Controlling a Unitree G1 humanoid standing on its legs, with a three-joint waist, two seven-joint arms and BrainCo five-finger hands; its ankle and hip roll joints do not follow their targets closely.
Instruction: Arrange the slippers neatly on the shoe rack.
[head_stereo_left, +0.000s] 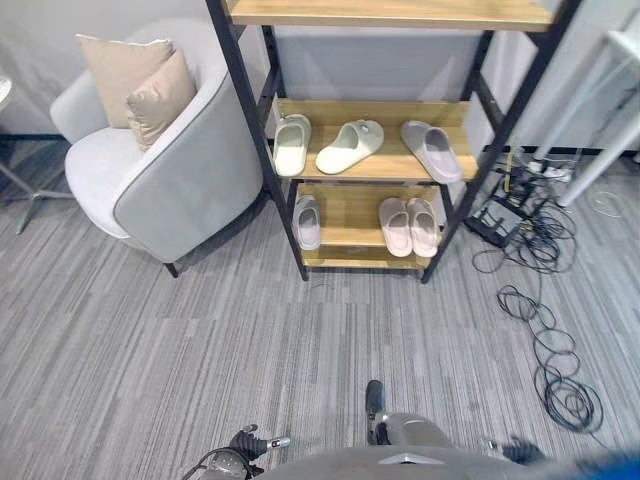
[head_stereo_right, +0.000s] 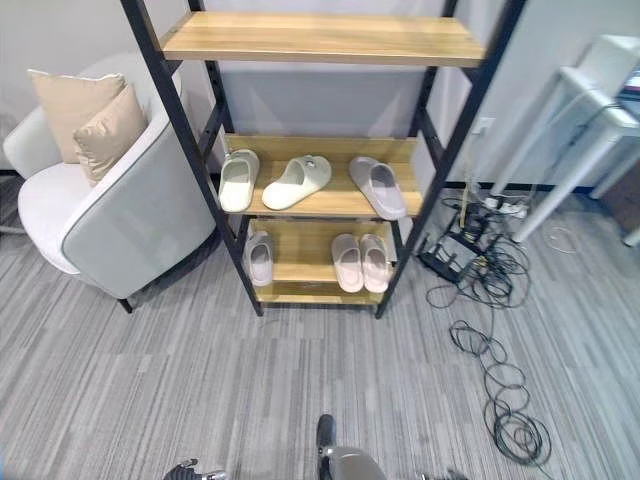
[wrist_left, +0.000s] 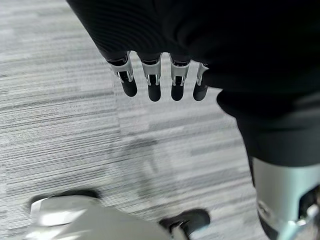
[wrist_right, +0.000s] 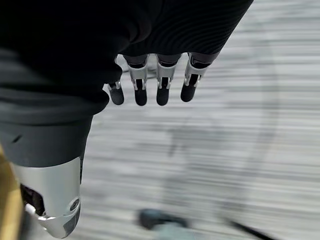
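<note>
On the shoe rack, the slippers sit on two wooden shelves. The middle shelf holds three: a pale green slipper pointing straight in, a second pale green slipper lying crooked beside it, and a grey slipper turned at a slant near the right post. The bottom shelf has one grey slipper alone on the left and a tidy pink pair side by side on the right.

Both hands hang low over the grey carpet, well apart from the rack. The left hand has its fingers straight and loose, holding nothing. The right hand looks the same, fingers straight and empty.

The job is probably just starting. A good first move would be to step closer, since the rack is too far to reach. Then the crooked green slipper could be turned to match its partner, toes the same way, sides touching. The grey slipper needs straightening too. It would be best to hold each slipper gently by its side so it does not bump the others off.
</note>
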